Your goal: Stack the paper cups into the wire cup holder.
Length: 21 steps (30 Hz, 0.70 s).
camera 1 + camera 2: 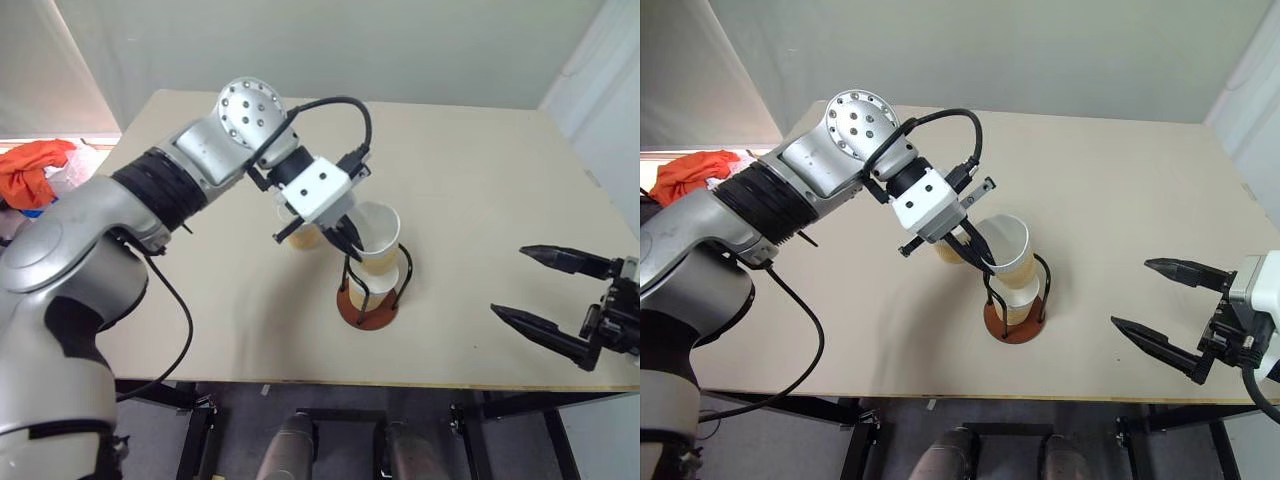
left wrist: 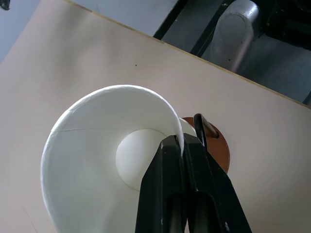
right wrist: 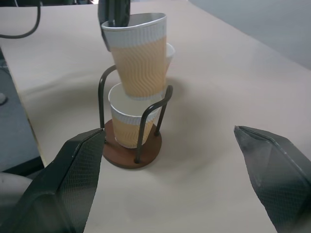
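No brand, label or readable writing is showing on any item.

Far left, off the table [image 1: 480, 180]: an orange cloth [image 1: 35, 170] is lying crumpled, partly cut off by the frame edge; what sits under it is hard to make out.

Centre-left: the left hand [image 1: 975, 250] is reaching down and right, its black fingers [image 2: 167, 194] clenched on the rim of one paper cup [image 3: 138, 53], pinching the thin wall so the white rolled rim is buckling inward. This held cup is hanging tilted, its base dipping into the top of the wire cup holder [image 3: 132, 141]. Outside is tan-yellow with wavy embossed ribbing below a plain white band; inside is smooth white.

Behind the hand, a third cup [image 1: 303, 236] is standing on the table, mostly hidden by the wrist housing; its tan lower wall and part of its white upper band and rim are showing.

Centre: the holder is standing near the table's near edge, a round reddish-brown disc with thin dark wire loops rising upright. A second cup [image 3: 127, 124] is sitting upright inside the loops on the disc, the held cup's base just over its mouth; contact between the two cannot be told.

Right: the right hand [image 1: 1165, 305] is hovering beside the table's right near corner, well apart from the holder, released, its two pointed black fingers spread wide and holding nothing. Finger pads are showing a fine cross-hatched texture.
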Available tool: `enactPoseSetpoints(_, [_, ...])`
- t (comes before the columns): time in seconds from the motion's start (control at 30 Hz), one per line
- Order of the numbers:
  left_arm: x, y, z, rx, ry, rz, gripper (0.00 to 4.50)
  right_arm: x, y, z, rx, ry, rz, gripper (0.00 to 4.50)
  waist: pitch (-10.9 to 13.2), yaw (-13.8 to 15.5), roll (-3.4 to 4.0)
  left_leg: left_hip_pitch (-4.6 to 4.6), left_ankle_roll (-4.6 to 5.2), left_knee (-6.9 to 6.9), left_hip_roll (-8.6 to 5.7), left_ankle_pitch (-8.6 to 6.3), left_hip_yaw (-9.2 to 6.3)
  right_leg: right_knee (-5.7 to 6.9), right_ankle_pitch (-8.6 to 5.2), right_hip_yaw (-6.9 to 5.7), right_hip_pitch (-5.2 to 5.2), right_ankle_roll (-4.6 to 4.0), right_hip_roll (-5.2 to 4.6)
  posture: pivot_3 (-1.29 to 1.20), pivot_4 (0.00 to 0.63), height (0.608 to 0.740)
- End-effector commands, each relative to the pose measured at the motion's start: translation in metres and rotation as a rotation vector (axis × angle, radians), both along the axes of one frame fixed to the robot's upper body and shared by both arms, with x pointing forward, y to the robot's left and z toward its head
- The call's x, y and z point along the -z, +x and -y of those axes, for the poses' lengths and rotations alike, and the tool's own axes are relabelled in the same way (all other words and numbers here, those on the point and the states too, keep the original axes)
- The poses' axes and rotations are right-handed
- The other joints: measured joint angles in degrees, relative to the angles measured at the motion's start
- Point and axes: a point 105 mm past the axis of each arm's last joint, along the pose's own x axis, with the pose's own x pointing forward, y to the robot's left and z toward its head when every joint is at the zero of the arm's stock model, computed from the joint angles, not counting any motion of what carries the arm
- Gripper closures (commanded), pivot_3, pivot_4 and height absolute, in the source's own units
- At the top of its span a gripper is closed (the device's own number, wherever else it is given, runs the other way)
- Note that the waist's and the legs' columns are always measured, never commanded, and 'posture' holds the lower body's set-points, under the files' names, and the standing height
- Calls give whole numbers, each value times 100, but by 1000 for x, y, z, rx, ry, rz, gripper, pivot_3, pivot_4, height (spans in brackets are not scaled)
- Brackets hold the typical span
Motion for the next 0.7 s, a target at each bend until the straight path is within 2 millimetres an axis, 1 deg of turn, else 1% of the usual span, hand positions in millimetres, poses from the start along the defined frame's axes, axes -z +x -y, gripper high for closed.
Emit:
enactPoseSetpoints(0.03, [-7, -5, 2, 51, 22, 24, 4477, -7, -1, -3, -5, -17, 39, 0, 0, 0, 0, 0, 6, 2, 0, -3, 0, 1, 0, 0, 0, 0, 0, 0, 150, 740])
enactPoseSetpoints(0.07, [-7, -5, 3, 49, 23, 24, 4084, -7, -1, -3, -5, -17, 39, 0, 0, 0, 0, 0, 18, 5, 0, -11, 0, 2, 0, 0, 0, 1, 0, 0, 150, 740])
enactPoseSetpoints(0.13, [-6, -3, 4, 42, 26, 19, 3533, -6, -1, -3, -4, -18, 33, 0, 0, 0, 0, -1, 22, 12, 0, -12, 0, 4, 1, 0, 1, 1, -1, 0, 150, 740])
enactPoseSetpoints(0.2, [-4, 0, 4, 31, 31, 24, 2803, -7, 0, -2, -2, -18, 32, 0, 0, 0, 0, -2, 23, 18, -1, -12, 0, 5, 2, 0, 2, 3, -2, 0, 150, 740])
enactPoseSetpoints(0.23, [-5, 3, 4, 19, 28, 35, 2515, -7, 1, -2, -3, -18, 32, 0, 0, 0, 0, -3, 24, 21, -1, -13, 1, 5, 2, 0, 2, 4, -2, 0, 150, 740])
enactPoseSetpoints(0.3, [-8, 11, 6, -6, 11, 64, 1738, -7, 2, -2, -7, -16, 32, 0, 0, 1, 1, -2, 34, 29, -1, -18, 3, 7, 3, 0, 4, 6, -4, 0, 150, 740])
enactPoseSetpoints(0.37, [-17, 30, 8, -85, -35, 121, 1081, -7, 6, -1, -13, -17, 30, 0, 1, 1, 0, -7, 47, 45, -1, -26, 2, 11, 4, -3, 4, 6, -4, 0, 150, 740])
enactPoseSetpoints(0.4, [-20, 39, 7, -137, -50, 142, 1081, -7, 8, -1, -18, -17, 29, 0, 1, 2, 0, -10, 48, 54, -1, -26, 2, 12, 3, -2, 4, 7, -4, 0, 150, 740])
enactPoseSetpoints(0.43, [-23, 48, 2, -191, -59, 152, 1081, -7, 10, -2, -31, -16, 31, 0, 1, 3, 1, -12, 50, 59, -2, -26, 4, 10, 3, -2, 5, 6, -6, 0, 150, 740])
enactPoseSetpoints(0.53, [-26, 68, -19, -350, -81, 158, 1081, -10, 17, -9, -81, -9, 41, 0, 3, -46, 4, -8, 60, 61, -9, -22, 20, 9, 4, -1, 4, 11, -21, 0, 150, 740])
enactPoseSetpoints(0.6, [-24, 80, -36, -468, -90, 154, 1081, -11, 22, -17, -121, 5, 42, 0, 3, -74, 6, -3, 63, 58, -10, -17, 30, 9, 14, 2, 3, 28, -21, 0, 150, 740])
enactPoseSetpoints(0.7, [-15, 90, -59, -586, -67, 133, 1081, -9, 30, -27, -159, 14, 42, 0, 3, -71, 8, -7, 61, 55, -11, -3, 28, 9, 12, 1, 0, 35, -18, 0, 150, 740])
